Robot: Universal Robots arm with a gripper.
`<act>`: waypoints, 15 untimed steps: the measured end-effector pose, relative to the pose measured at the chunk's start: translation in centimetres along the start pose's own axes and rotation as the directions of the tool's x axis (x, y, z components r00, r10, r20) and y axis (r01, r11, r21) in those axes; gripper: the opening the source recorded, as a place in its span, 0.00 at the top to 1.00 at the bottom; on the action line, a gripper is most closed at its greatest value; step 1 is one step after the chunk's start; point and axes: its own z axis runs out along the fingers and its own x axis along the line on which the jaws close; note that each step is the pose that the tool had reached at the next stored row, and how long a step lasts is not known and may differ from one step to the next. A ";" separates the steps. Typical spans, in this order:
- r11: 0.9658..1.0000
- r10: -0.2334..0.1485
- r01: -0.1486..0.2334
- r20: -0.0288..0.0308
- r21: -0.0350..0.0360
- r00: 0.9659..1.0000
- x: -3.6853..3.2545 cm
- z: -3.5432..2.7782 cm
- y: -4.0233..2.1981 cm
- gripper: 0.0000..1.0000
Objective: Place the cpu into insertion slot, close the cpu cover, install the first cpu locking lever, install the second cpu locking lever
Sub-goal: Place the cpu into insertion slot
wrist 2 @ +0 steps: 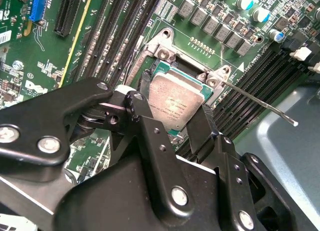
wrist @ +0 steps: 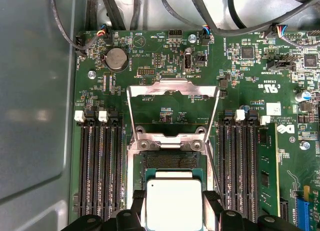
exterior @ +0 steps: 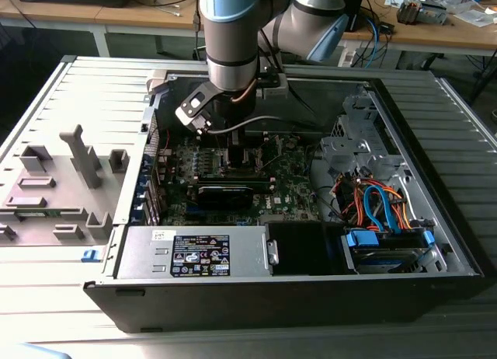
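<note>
"Where was the claw [exterior: 233,153]?"

"In the exterior view, down inside the computer case [exterior: 295,298], at about one o'clock from the power supply [exterior: 194,250]."

"Clenched?"

"Yes. In the first wrist view it was grasping the cpu [wrist: 175,203] by two opposite edges."

"And the cpu?"

"Over the insertion slot [wrist: 170,162], with part of the dark centre showing beside it. I couldn't tell whether it was seated. The cpu cover [wrist: 172,87] stood swung open."

Work surface: pale grey ribbed metal table top [exterior: 46,297], spanning the exterior view.
Behind: light wooden desks [exterior: 458,34] on white legs [exterior: 101,40].
Desk tops: small mixed clutter [exterior: 419,9] at the exterior view's right.
Floor: dark floor [exterior: 23,56], shadowed under the desks.
Light: bright, even.
</note>
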 end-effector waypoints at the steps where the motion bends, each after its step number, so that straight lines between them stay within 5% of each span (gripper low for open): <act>1: 1.000 0.000 0.000 0.000 0.000 1.000 0.00 0.01 -0.02 0.46; 8: 1.000 0.000 0.000 0.003 0.000 1.000 0.00 0.23 -0.12 0.46; 15: 1.000 -0.002 0.002 0.016 0.000 1.000 0.04 0.86 0.51 0.46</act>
